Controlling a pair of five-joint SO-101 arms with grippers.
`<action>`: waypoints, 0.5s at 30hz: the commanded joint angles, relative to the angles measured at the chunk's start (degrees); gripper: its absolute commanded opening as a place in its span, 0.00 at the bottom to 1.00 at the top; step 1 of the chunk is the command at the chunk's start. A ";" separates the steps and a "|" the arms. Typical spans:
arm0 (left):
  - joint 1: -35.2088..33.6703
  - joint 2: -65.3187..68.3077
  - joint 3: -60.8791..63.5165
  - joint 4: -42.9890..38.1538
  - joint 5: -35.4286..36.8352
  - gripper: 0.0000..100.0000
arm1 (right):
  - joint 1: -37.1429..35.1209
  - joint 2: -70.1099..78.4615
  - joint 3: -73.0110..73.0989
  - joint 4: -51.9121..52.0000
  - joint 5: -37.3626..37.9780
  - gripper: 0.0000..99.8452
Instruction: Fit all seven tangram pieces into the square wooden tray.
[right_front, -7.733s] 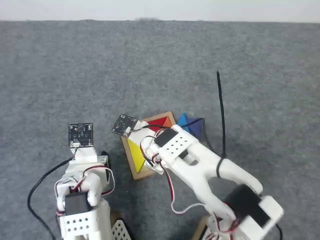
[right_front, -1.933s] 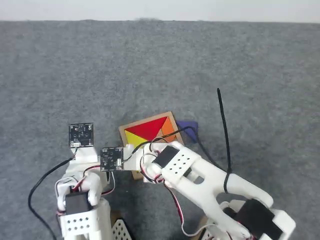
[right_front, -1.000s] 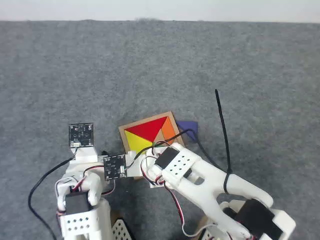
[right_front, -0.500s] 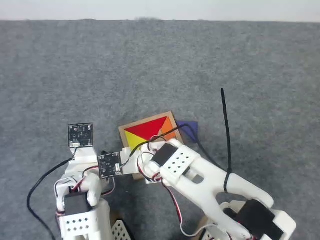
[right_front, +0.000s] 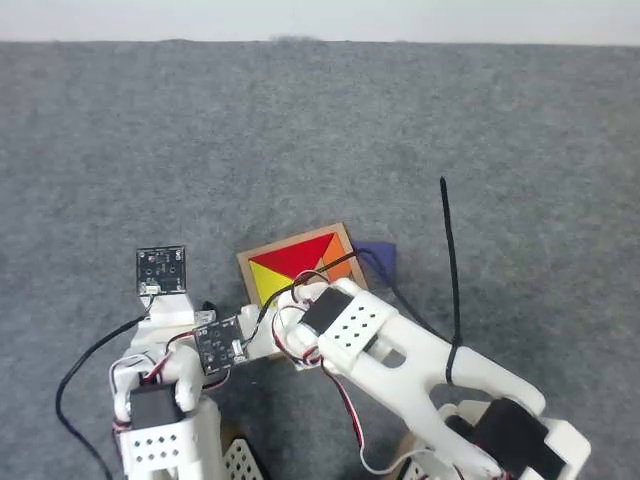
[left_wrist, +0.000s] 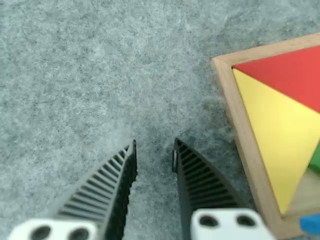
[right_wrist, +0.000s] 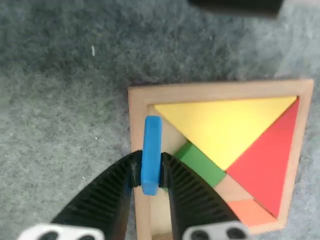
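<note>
High view first: how do the arms lie?

Right arm (right_front: 400, 350) stretches from the near right corner across to the near side of the tray (right_front: 290, 245), its wrist turned towards the other arm. Left arm (right_front: 165, 390) is folded up close to its base, just beside the tray's near left corner.

What has the right gripper (right_wrist: 149, 165) got?

Its fingers are clamped on the blue piece (right_wrist: 151, 150), which stands on edge between them. The piece hangs over the tray's rim, partly over a bare patch of the floor inside; I cannot tell if it touches the wood.

And the left gripper (left_wrist: 154, 150)?

Pointed down at the carpet (left_wrist: 100, 60), fingers a little apart with nothing between them, near a corner of the tray.

What lies in the tray?

Yellow triangle (right_wrist: 230, 125) and red triangle (right_wrist: 265, 160) lie flat, edge to edge. A green piece (right_wrist: 200, 162) sits against the yellow one, close by the gripper's fingers. An orange piece (right_wrist: 250, 212) fills a corner next to the red.

Anything outside it?

One purple piece (right_front: 378, 258) on the carpet, just beside the tray's far right side.
</note>
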 joint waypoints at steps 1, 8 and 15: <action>-0.18 -0.79 -0.31 0.09 -0.26 0.11 | -1.10 -0.31 -3.25 0.40 1.32 0.01; -0.18 -0.79 -0.31 0.09 -0.26 0.11 | -1.01 -0.31 -3.25 0.57 1.05 0.01; -0.18 -0.79 -0.31 0.09 -0.26 0.11 | -0.92 -0.31 -3.25 0.84 0.97 0.01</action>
